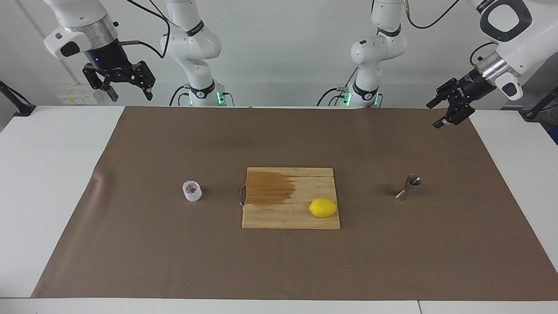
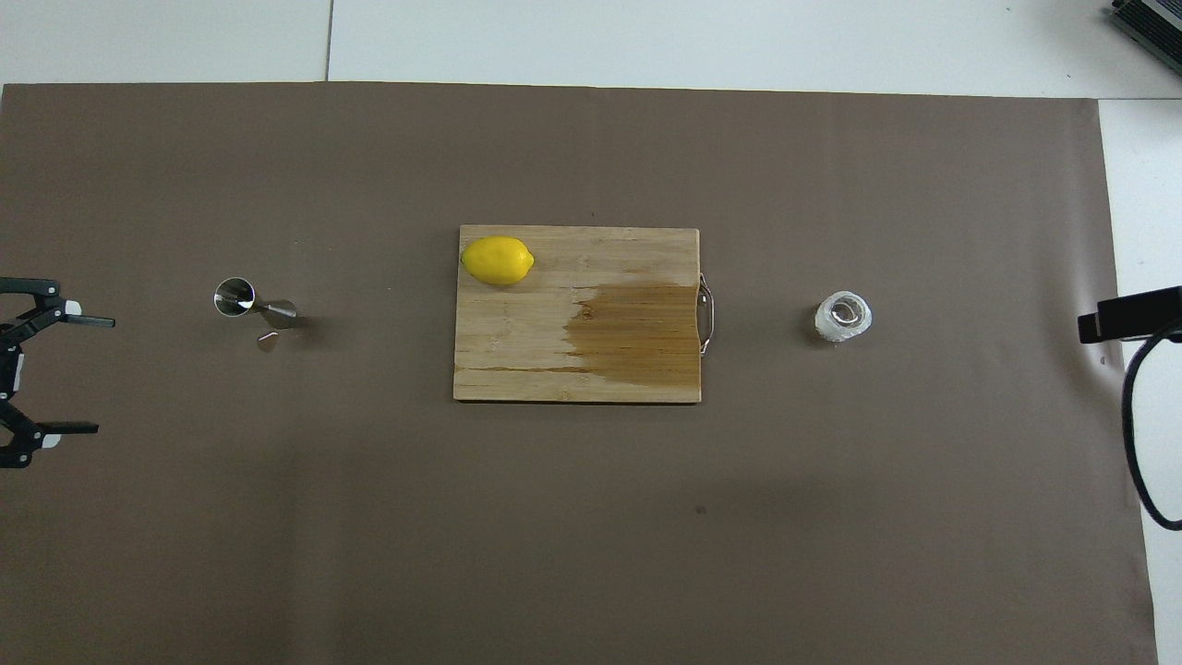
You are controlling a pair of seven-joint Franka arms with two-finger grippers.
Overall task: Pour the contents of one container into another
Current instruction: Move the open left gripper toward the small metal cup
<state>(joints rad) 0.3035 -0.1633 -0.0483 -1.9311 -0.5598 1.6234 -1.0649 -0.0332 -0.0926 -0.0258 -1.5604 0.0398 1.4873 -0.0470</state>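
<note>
The clear whitish cup (image 1: 192, 191) stands on the brown mat toward the right arm's end of the table; it also shows in the overhead view (image 2: 842, 316). The steel jigger (image 1: 408, 187) stands on the mat toward the left arm's end, seen from above too (image 2: 247, 301). My right gripper (image 1: 130, 94) is open and empty, raised over the table's end beyond the cup, well apart from the cup. My left gripper (image 1: 434, 115) is open and empty, raised over the middle of the mat's edge at the left arm's end, apart from the jigger; it also shows in the overhead view (image 2: 83, 374).
A wooden cutting board (image 1: 279, 218) lies mid-table between cup and jigger, with a dark wet stain (image 1: 270, 187) on its cup-side half. A yellow lemon (image 1: 323, 207) rests on the board's corner toward the jigger. The brown mat (image 1: 279, 261) covers most of the table.
</note>
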